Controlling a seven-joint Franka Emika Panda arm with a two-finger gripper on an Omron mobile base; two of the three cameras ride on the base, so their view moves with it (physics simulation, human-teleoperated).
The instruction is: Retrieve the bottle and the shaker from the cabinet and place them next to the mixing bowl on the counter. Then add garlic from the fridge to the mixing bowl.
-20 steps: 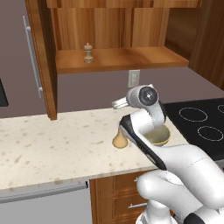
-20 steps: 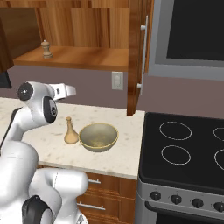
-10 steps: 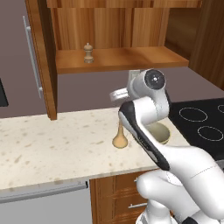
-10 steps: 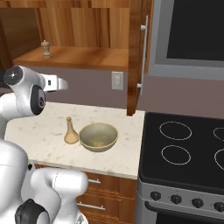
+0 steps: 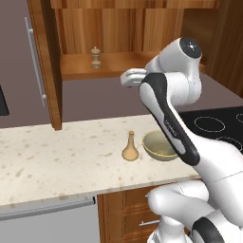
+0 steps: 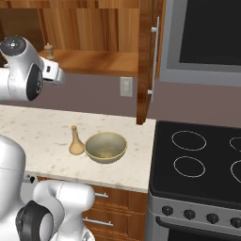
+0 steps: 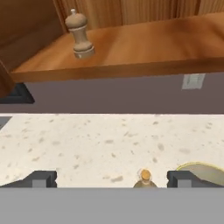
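Spanning the base: desk [image 5: 57, 161], speckled, pale.
Cabinet [image 5: 118, 66]: open, above the desk's back edge.
Mixing bowl [image 6: 106, 147]: near the desk's front edge, stove-side end.
Bottle [image 6: 76, 141]: upright, just beside the mixing bowl.
Shaker [image 7: 79, 35]: upright on the cabinet shelf, left end.
Fingers [image 7: 111, 179]: spread wide, empty, raised over the desk.

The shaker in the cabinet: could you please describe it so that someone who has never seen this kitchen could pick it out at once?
Look at the open wooden cabinet above the speckled counter. On its lowest shelf, towards the left, the shaker stands upright and alone. It is a small pale wooden piece with a round knob on top, unlike the tan long-necked bottle down on the counter by the mixing bowl.
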